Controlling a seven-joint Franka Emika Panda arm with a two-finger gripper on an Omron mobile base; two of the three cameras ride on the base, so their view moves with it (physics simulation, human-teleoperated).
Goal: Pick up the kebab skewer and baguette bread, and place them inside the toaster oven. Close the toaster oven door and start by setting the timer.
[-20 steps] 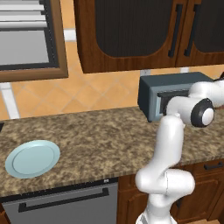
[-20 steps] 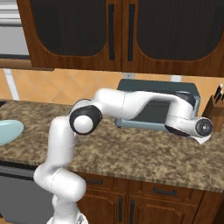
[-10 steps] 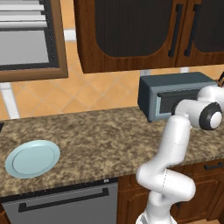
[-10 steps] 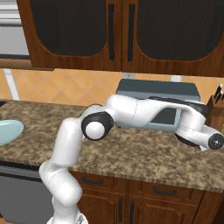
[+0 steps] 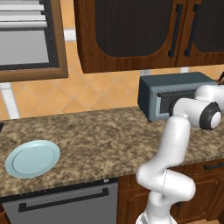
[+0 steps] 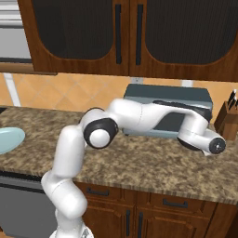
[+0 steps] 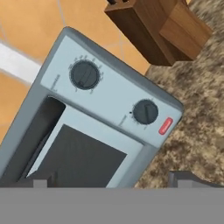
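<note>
Hand view: my claw (image 7: 113, 179), spread wide and empty, faces the oven (image 7: 109, 92); door (image 7: 81, 159) ahead, two knobs (image 7: 85, 74) beyond, knife block (image 7: 157, 26) farther off.

Speckled stone counter (image 5: 96, 140) carries toaster oven (image 5: 164, 94), plate (image 5: 32, 158), knife block (image 6: 229, 122).

A: Where's the toaster oven (image 5: 175, 94)?
B: At the back of the counter (image 5: 96, 140), below the cabinets (image 5: 131, 33); knife block (image 6: 228, 120) right of it.
A: The plate (image 5: 31, 158)?
B: Far left.
</note>
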